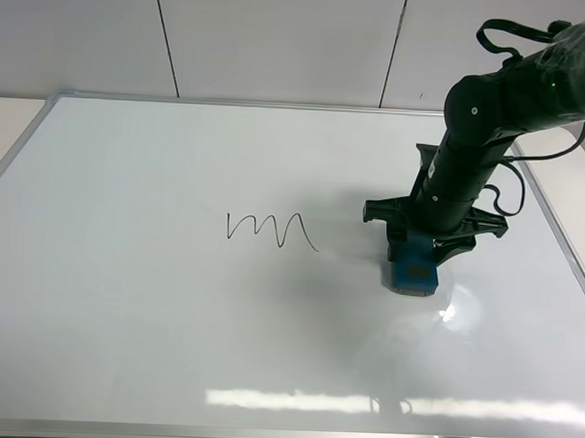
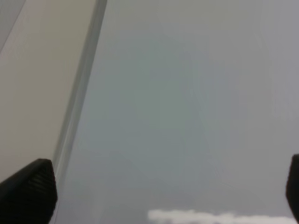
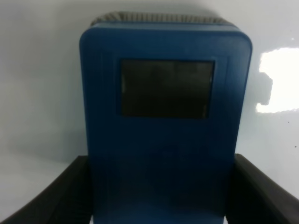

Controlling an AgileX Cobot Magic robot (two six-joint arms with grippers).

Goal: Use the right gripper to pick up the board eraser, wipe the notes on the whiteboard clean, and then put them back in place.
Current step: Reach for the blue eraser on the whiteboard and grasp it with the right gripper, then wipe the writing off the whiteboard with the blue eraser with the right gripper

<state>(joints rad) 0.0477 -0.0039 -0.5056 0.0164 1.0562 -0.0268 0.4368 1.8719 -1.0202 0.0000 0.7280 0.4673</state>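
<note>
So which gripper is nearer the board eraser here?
Right. The right gripper straddles the board eraser, a finger against each side. The left gripper is outside the overhead view, open over the whiteboard near its frame.

Teal board eraser on whiteboard, right of notes

Blue board eraser, black notes
</note>
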